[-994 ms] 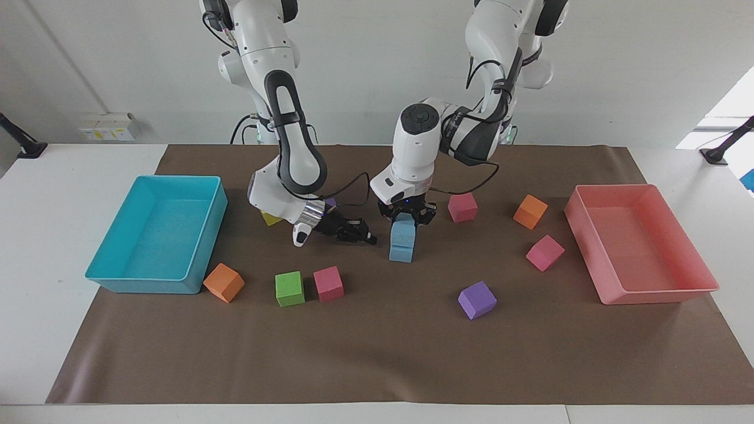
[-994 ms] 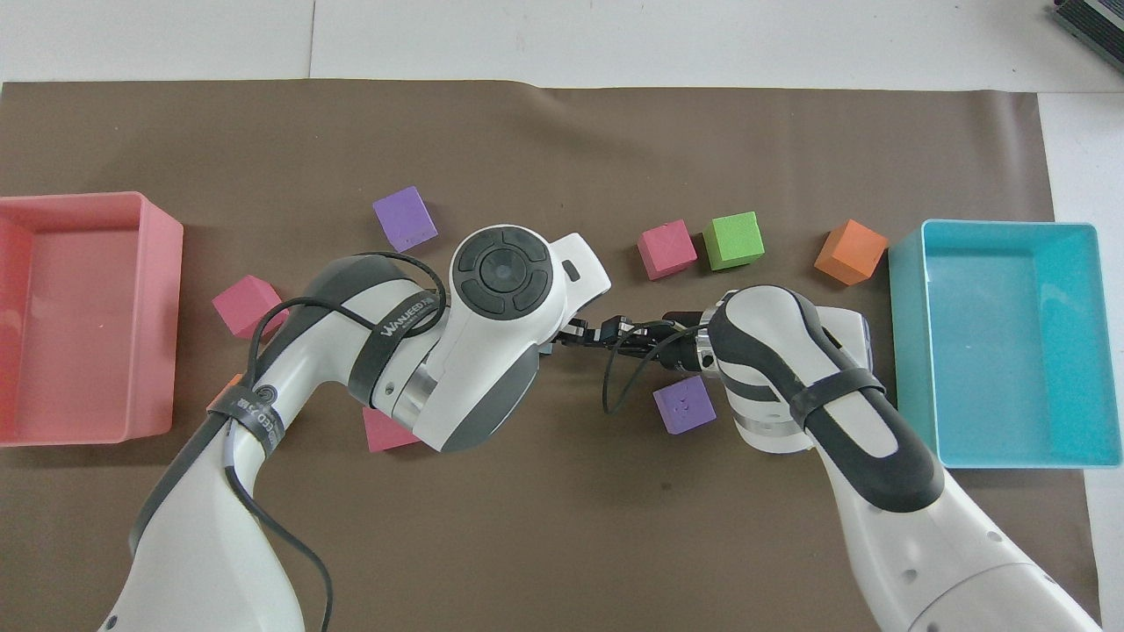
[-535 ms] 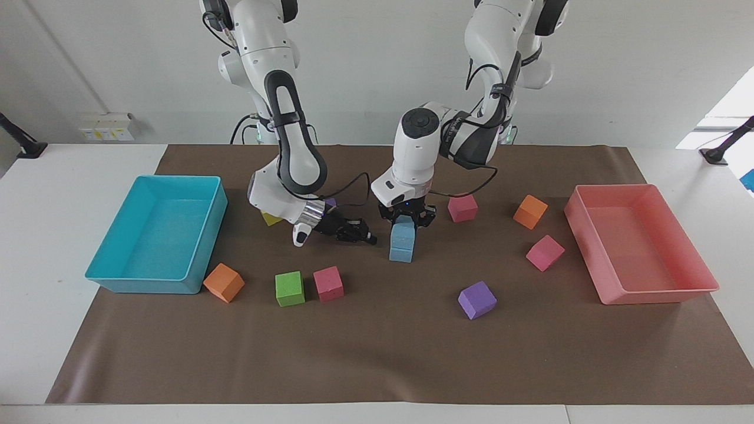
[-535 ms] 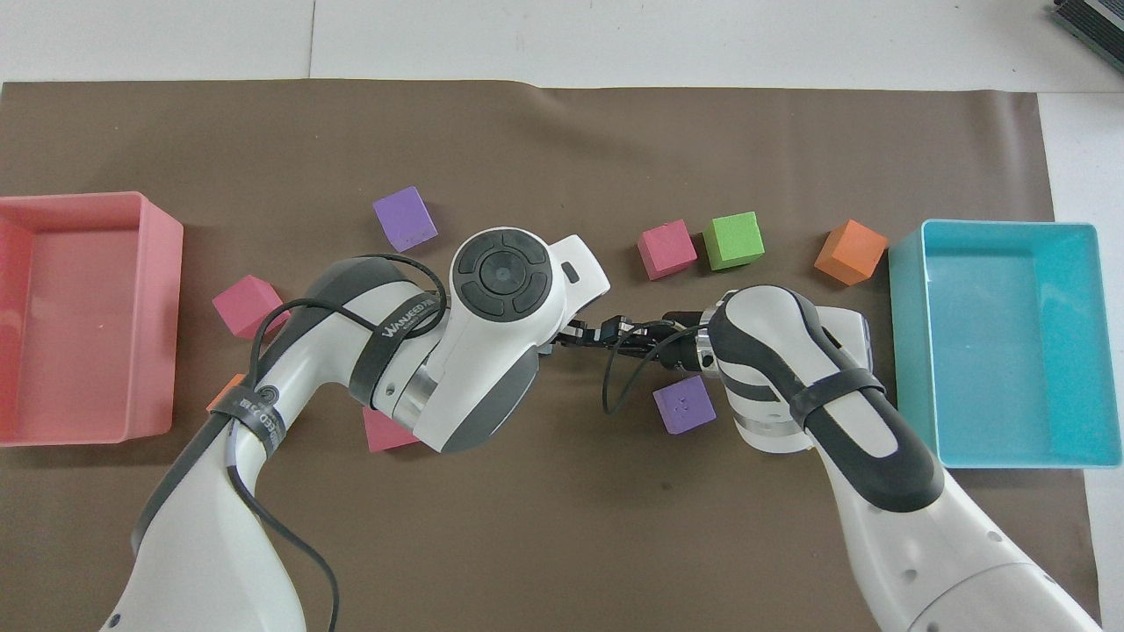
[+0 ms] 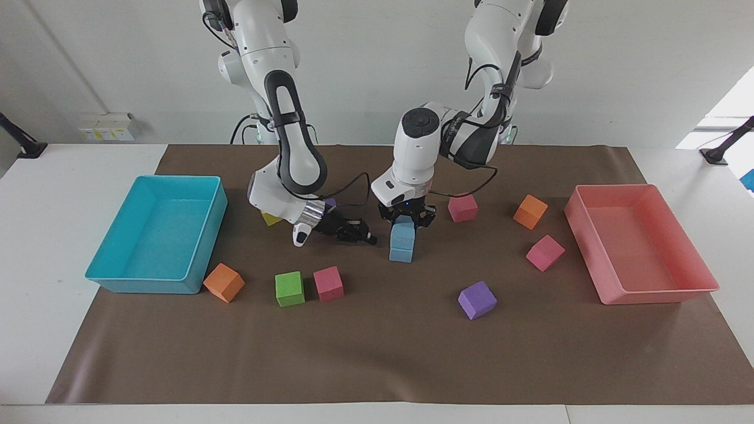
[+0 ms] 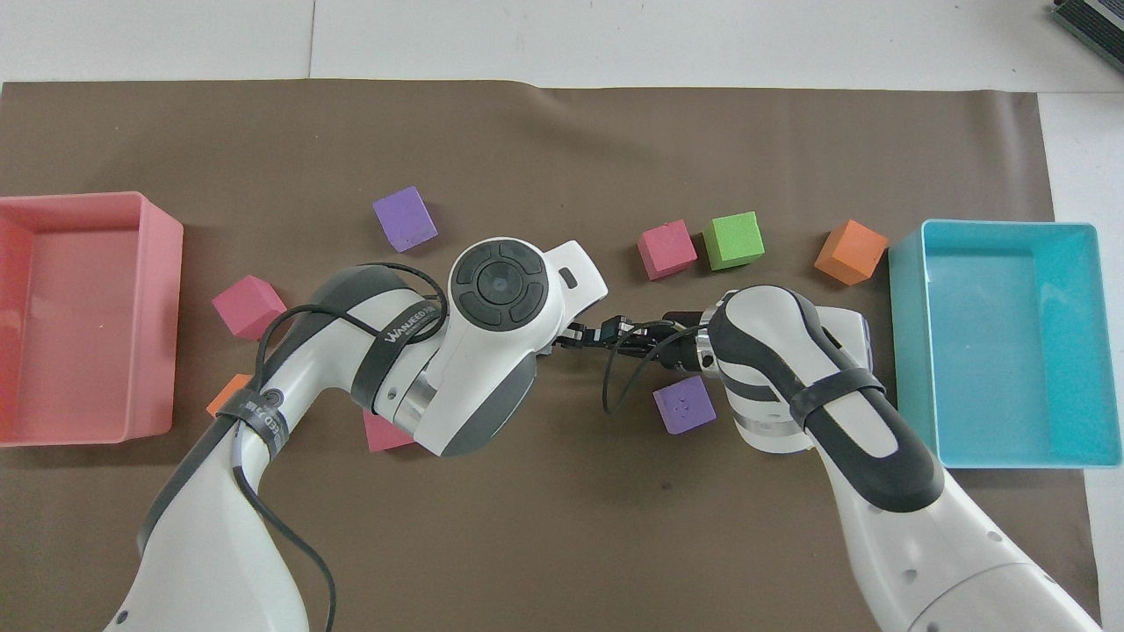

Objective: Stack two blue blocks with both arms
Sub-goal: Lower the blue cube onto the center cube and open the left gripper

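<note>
Upper blue block set on the lower one — stack not yet released

Beside the stack, toward the turquoise tray [image 5: 159, 235], the right gripper [image 5: 360, 234] waits closed and empty, clear of the work; the left gripper [image 5: 405, 219] grips the top blue block [image 5: 403, 231] squarely on the bottom blue block [image 5: 401, 251] — probably steadying it before letting go.

The bench [image 5: 53, 194] is white, covered by a brown mat [image 5: 377, 353]. At centre frame stand two sky-blue blocks [image 5: 402, 241], stacked. A turquoise tray [image 5: 112, 274] sits at left, a salmon-pink tray [image 5: 654, 294] at right. Scattered cubes: two orange [image 5: 224, 282] [image 5: 530, 211], one green [image 5: 290, 288], three pink [image 5: 328, 284] [image 5: 462, 208] [image 5: 545, 252], two purple [image 5: 477, 300]. The arms [image 5: 259, 53] are white with black claws [image 5: 406, 221].
</note>
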Action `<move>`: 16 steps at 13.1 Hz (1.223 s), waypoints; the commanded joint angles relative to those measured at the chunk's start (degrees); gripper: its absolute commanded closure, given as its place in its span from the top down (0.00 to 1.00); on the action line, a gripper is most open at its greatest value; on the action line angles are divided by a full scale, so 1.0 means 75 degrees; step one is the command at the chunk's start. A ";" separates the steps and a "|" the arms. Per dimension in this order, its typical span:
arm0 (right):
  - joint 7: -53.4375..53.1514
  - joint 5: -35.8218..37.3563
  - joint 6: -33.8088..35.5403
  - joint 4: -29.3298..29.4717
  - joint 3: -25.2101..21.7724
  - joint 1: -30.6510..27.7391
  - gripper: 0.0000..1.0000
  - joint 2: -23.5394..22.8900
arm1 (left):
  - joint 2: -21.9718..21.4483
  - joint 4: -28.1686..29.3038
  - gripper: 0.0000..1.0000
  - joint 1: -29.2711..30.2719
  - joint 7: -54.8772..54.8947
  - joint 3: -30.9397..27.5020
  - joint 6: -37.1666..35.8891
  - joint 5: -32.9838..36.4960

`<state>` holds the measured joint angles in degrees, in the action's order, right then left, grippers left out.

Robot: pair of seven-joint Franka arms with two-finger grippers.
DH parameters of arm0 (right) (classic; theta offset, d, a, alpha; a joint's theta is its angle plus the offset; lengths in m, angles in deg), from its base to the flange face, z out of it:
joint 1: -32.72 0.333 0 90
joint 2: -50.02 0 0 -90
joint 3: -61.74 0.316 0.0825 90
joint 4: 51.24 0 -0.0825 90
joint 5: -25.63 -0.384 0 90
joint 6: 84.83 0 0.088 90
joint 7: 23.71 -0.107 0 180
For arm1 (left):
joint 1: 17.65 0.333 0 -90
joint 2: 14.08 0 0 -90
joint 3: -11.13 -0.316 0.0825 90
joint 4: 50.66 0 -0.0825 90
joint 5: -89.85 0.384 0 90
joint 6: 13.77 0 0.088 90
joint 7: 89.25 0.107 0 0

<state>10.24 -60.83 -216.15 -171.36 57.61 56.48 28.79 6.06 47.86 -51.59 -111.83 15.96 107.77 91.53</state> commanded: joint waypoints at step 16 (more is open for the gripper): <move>0.0243 -0.0297 -0.0198 -0.0004 0.0047 0.0009 0.00 -0.0028 | -0.0225 0.0271 0.42 -0.0069 -0.0387 -0.0081 0.0154 0.0103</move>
<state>10.24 -60.83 -216.15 -171.36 57.61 56.48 28.79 6.03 47.91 -51.59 -113.13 15.90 107.89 91.53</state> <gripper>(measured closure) 0.991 0.458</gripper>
